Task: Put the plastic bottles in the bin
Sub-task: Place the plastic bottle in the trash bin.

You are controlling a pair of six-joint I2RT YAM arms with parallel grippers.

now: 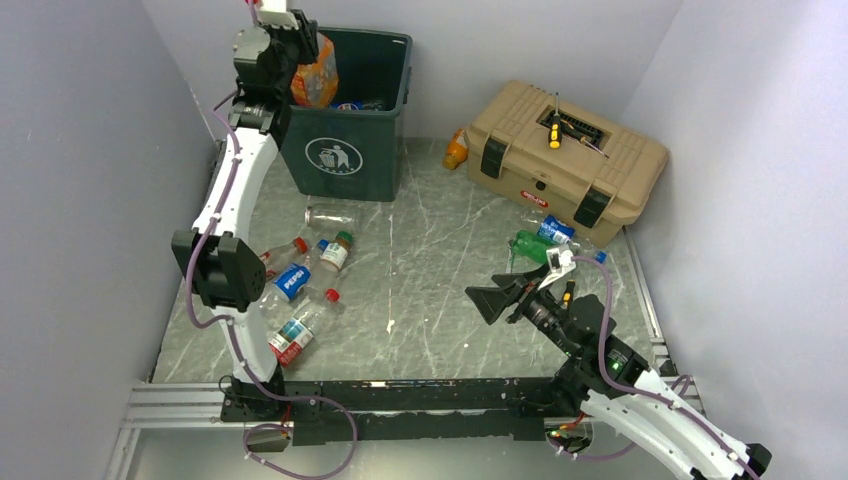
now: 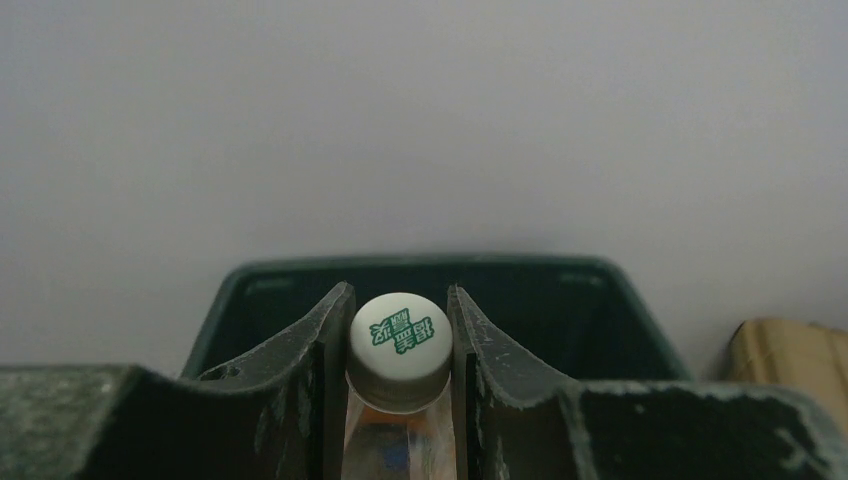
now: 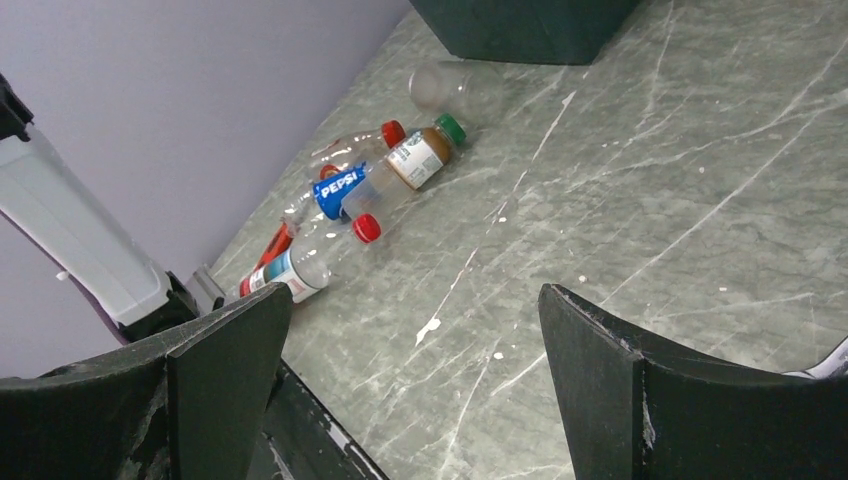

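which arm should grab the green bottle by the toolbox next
Right, likely. The right gripper is open, empty and close to the green bottle, while the left gripper is shut on a white-capped bottle above the bin.

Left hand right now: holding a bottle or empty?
Holding. The left hand is closed on the neck of a white-capped bottle, up at the bin rim.

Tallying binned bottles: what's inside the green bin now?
A blue-labelled bottle shows inside the bin; its walls hide anything deeper. The white-capped bottle, gripped by the left gripper, hangs above the opening.
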